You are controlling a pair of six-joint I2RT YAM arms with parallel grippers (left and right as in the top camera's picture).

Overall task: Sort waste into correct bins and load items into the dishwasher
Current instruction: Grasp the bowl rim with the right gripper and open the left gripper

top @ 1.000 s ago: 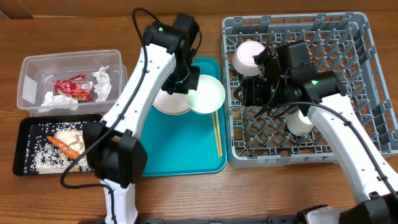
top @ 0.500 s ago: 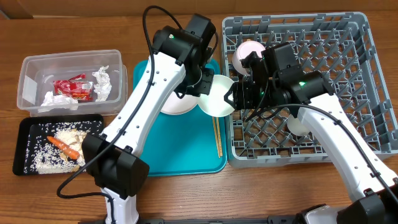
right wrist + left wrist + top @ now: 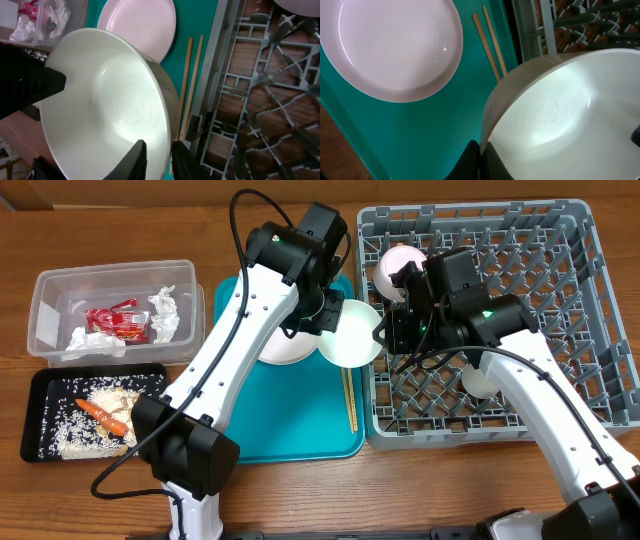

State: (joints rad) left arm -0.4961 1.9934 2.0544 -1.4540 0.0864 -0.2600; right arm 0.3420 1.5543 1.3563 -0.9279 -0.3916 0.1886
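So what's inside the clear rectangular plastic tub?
The clear rectangular plastic tub holds a red shiny snack wrapper and crumpled white tissues. Anything beneath them is covered and cannot be seen.

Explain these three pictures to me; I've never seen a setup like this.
These are two robot arms at a wooden table, each ending in a two-finger gripper. One picture looks down from above; the other two come from wrist cameras. The left gripper pinches the rim of a white bowl; the right gripper straddles the same rim, though whether it clamps is unclear. On the teal tray lie a white plate and chopsticks. The grey rack holds another bowl and a cup. At the left, a clear tub holds a wrapper and tissues; a black tray holds food scraps.
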